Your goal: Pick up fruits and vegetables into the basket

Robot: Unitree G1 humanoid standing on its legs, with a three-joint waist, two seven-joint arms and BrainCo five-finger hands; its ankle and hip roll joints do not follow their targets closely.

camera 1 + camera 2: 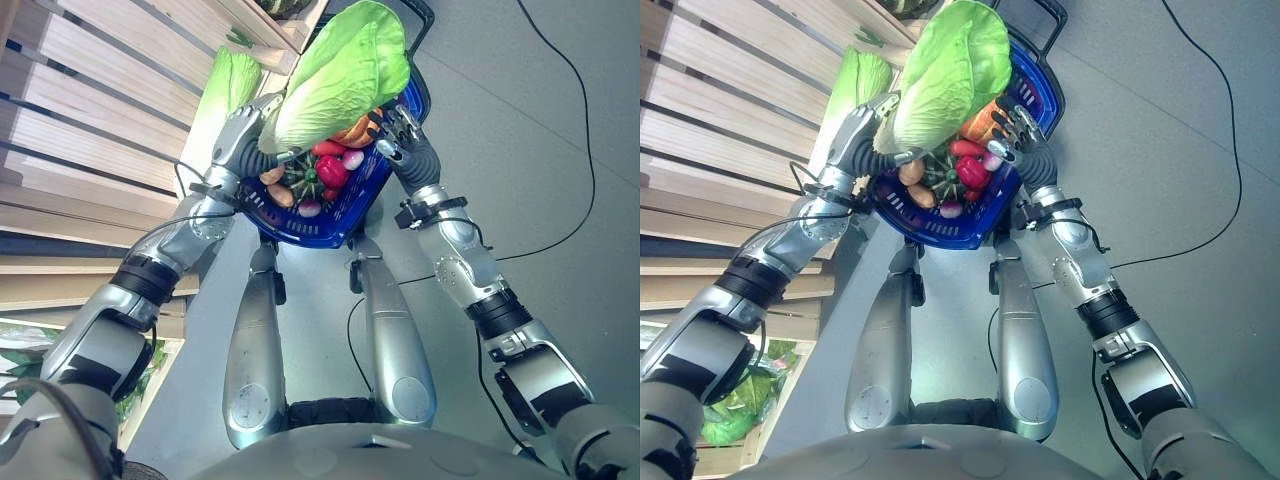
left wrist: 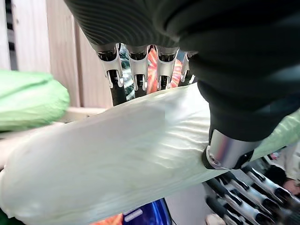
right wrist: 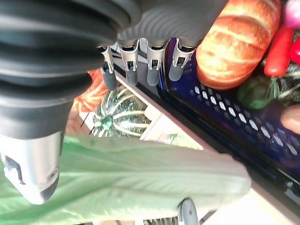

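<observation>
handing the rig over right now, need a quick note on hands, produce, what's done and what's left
Left robot hand: fingers curled round the base of the big green cabbage, holding it above the basket.
Right robot hand: at the basket's right rim, fingers relaxed, holding nothing.
Blue basket: already holds a red pepper, a loaf of bread, potatoes and other vegetables.
Done: several items loaded. Left: lower and release the cabbage; another cabbage lies on the wooden shelf.
</observation>
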